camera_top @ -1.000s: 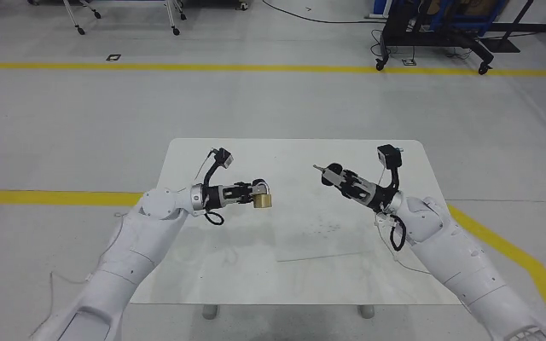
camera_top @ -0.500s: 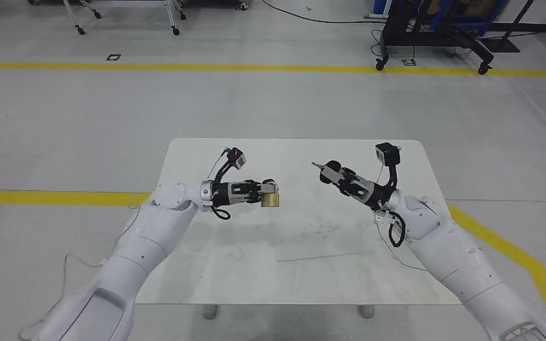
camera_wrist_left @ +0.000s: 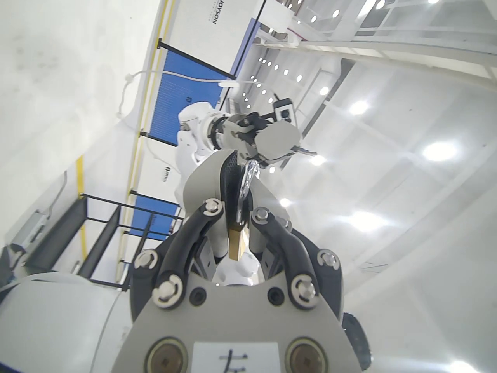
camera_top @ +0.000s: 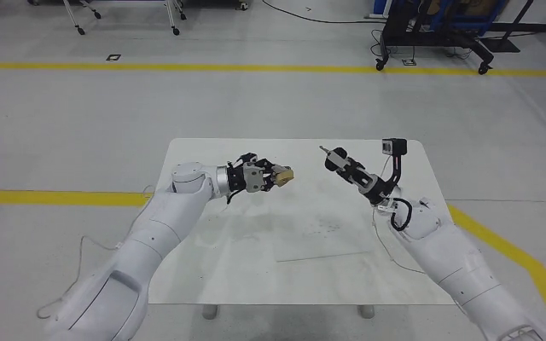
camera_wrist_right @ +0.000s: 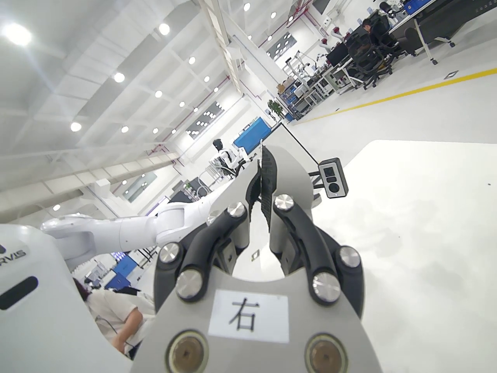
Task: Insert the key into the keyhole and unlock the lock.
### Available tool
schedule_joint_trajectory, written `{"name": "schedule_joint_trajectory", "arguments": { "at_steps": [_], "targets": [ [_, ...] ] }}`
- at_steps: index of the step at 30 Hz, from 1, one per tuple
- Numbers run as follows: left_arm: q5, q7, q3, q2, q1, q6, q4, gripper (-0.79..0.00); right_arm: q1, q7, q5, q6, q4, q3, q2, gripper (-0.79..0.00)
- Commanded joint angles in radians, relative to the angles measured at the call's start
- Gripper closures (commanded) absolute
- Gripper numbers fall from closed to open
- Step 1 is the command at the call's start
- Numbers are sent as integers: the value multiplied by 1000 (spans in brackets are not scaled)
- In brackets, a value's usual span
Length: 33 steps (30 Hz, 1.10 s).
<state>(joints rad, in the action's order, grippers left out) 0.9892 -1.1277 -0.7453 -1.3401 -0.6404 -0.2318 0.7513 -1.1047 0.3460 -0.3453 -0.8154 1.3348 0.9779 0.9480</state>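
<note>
A brass padlock [camera_top: 284,176] hangs above the white table [camera_top: 256,264], left of centre, with my left gripper [camera_top: 271,176] shut on it. In the left wrist view the silver shackle [camera_wrist_left: 248,178] and brass body [camera_wrist_left: 235,242] sit pinched between the fingers [camera_wrist_left: 209,180]. To the lock's right, a short gap away, my right gripper [camera_top: 333,158] is shut on a thin silver key [camera_top: 323,149] that points up and away. The left wrist view also shows the right gripper [camera_wrist_left: 273,143] farther off, with the key's tip [camera_wrist_left: 306,152] sticking out. In the right wrist view my right gripper [camera_wrist_right: 263,174] has its pads pressed together, hiding the key.
The tabletop carries only faint scuff marks [camera_top: 328,226]. Yellow floor lines [camera_top: 256,66] run behind and beside the table. Dark racks [camera_top: 435,38] and a cart stand far back.
My left arm has carried the lock right and away, rolling its wrist over. The right gripper has shifted slightly right and away, keeping the key.
</note>
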Motion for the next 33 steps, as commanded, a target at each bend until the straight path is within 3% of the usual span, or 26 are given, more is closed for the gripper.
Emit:
{"name": "schedule_joint_trajectory", "arguments": {
  "at_steps": [1, 12, 18, 24, 27, 33],
  "targets": [
    [7, -1, 1, -4, 3, 3, -8, 0, 0, 4, -7, 3, 0, 1, 0, 0],
    [7, -1, 1, -4, 3, 3, -8, 0, -3, 3, -10, 9, 1, 1, 0, 0],
    [7, -1, 1, -4, 3, 3, -8, 0, -50, 163, -202, 225, 65, 87, -25, 0],
    [7, -1, 1, -4, 3, 3, -8, 0, -157, 236, -254, 609, 241, 271, -75, 0],
    [7, -1, 1, -4, 3, 3, -8, 0, -230, 232, -237, 682, 332, 349, -91, 0],
    [7, -1, 1, -4, 3, 3, -8, 0, -238, 234, -240, 689, 340, 355, -92, 0]
  ]
}}
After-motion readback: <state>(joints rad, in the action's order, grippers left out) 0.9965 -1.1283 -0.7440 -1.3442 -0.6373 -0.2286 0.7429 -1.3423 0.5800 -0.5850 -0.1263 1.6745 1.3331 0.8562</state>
